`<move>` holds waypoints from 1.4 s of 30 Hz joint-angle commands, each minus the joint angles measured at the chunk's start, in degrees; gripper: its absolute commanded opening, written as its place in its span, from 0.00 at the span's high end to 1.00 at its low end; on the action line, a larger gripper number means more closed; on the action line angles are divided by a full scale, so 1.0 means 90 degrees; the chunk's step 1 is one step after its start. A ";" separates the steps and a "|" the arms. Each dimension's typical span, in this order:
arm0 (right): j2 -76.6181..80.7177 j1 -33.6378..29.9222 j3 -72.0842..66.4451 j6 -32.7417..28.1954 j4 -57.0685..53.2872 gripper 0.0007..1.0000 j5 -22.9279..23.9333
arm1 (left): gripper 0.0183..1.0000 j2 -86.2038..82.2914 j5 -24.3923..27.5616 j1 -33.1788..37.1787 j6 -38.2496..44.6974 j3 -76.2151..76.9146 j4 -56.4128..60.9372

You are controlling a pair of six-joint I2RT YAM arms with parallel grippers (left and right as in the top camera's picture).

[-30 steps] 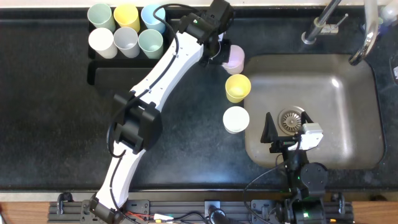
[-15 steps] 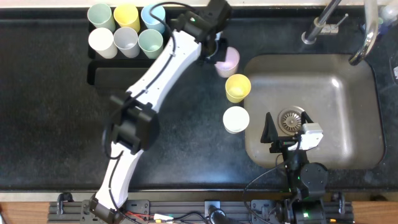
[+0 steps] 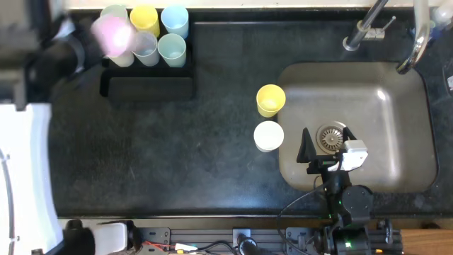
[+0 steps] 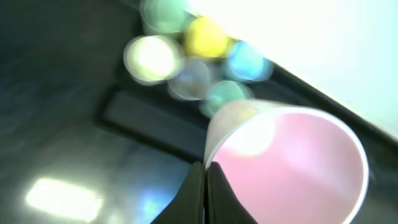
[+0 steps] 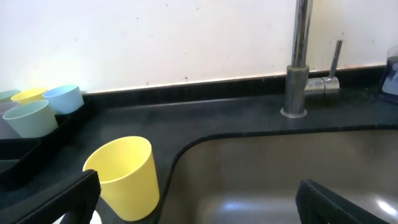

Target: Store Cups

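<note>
A pink cup (image 4: 292,162) hangs in my left gripper (image 4: 204,190), whose fingers are shut on its rim. In the top view this pink cup (image 3: 113,34) is a blur over the left end of the black cup rack (image 3: 145,83). The rack holds several upright cups, among them a yellow cup (image 3: 144,15), a blue cup (image 3: 175,18) and a teal cup (image 3: 171,48). A loose yellow cup (image 3: 270,99) and a white cup (image 3: 268,136) stand on the counter left of the sink. My right gripper (image 3: 315,152) is open over the sink, its fingers wide apart.
The steel sink (image 3: 396,85) takes up the right side, with a drain (image 3: 331,136) and a faucet (image 3: 368,28) behind it. The left arm's white links (image 3: 25,163) rise high at the left edge. Dark counter lies between rack and sink.
My left arm has swung from beside the sink across to the rack at the far left, carrying the pink cup and lifting it. The right arm has stayed still.
</note>
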 commanded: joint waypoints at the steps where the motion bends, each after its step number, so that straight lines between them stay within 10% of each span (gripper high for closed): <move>1: -0.0049 -0.0041 -0.0085 0.0024 0.0032 0.00 -0.0019 | 0.98 0.0049 0.0612 0.1222 -0.0192 -0.1914 0.0670; 42: -0.0049 -0.0041 -0.0085 0.0024 0.0032 0.00 -0.0019 | 0.98 0.2106 -0.0182 0.1200 -0.0163 -0.2203 0.2137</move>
